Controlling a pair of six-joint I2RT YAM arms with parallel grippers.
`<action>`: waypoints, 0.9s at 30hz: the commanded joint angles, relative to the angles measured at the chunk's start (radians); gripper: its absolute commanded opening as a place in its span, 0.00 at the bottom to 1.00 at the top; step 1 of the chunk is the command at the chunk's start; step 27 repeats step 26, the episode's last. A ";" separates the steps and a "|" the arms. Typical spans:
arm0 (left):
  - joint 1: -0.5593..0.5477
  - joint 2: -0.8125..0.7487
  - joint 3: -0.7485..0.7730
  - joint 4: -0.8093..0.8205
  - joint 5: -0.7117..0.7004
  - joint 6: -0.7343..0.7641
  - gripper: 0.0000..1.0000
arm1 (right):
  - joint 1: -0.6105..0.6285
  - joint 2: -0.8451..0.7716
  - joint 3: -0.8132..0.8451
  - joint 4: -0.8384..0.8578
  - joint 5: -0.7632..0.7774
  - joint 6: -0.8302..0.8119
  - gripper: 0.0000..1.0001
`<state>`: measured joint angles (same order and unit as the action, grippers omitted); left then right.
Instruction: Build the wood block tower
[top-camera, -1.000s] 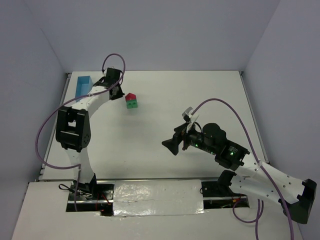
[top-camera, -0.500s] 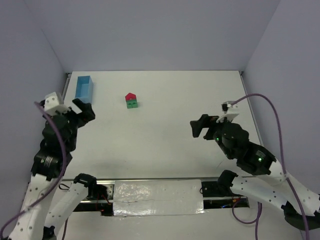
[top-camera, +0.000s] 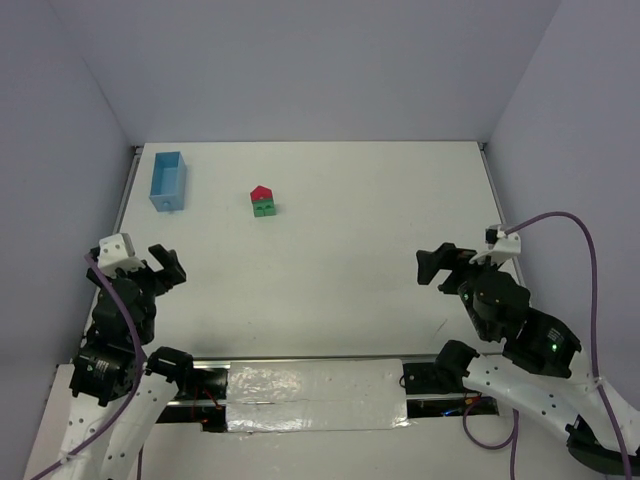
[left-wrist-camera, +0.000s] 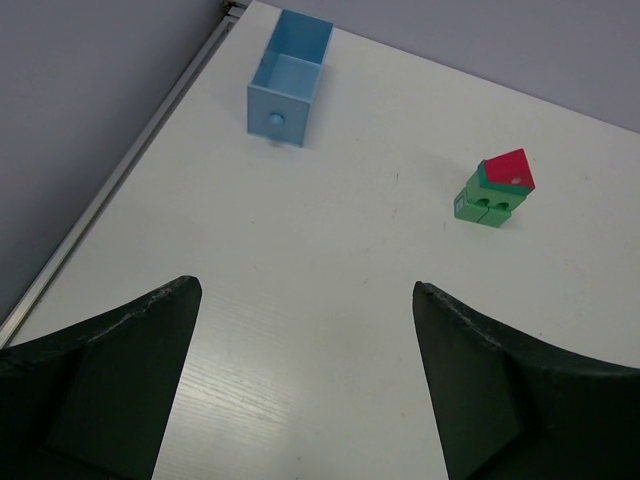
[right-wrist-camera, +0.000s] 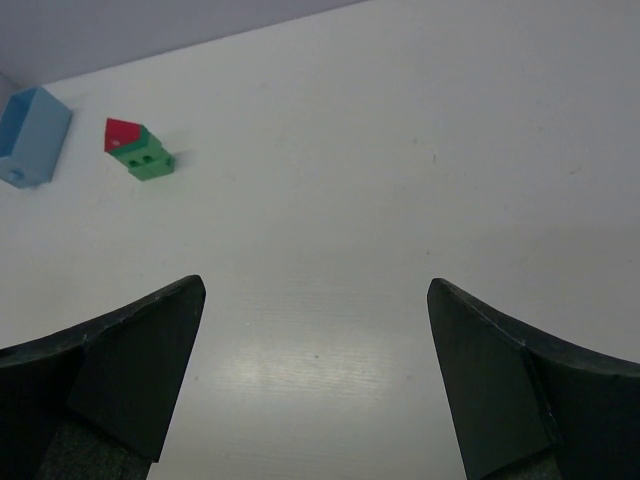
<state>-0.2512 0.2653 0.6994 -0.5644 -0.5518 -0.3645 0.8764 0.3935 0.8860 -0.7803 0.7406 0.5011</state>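
Observation:
The wood block tower (top-camera: 263, 202) stands in the far left half of the table: green blocks with dark marks below and a red roof-shaped piece on top. It also shows in the left wrist view as the tower (left-wrist-camera: 495, 190) and in the right wrist view as the tower (right-wrist-camera: 138, 150). My left gripper (top-camera: 165, 265) hangs open over the near left of the table, well short of the tower. Nothing lies between the left gripper's (left-wrist-camera: 305, 288) fingers. My right gripper (top-camera: 432, 268) is open at the near right, and the right gripper (right-wrist-camera: 316, 284) is empty too.
A light blue rectangular box (top-camera: 167, 181) lies at the far left by the table's edge, left of the tower. It appears as the box (left-wrist-camera: 288, 78) and the box (right-wrist-camera: 32, 135) in the wrist views. Walls close in the table on the left, far and right sides.
My left arm has drawn back from beside the tower to the near left, and its jaws have opened wide. The right arm has pulled back to the right. The tower has stayed put.

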 joint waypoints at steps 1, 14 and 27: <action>0.000 -0.011 0.011 0.038 -0.019 0.015 1.00 | -0.005 0.024 -0.024 0.013 0.020 0.022 1.00; 0.000 0.000 -0.001 0.014 -0.013 0.007 0.99 | -0.005 0.085 -0.036 0.032 0.036 0.068 1.00; 0.000 0.011 -0.008 0.018 -0.010 0.009 0.99 | -0.004 0.103 -0.062 0.078 0.031 0.068 1.00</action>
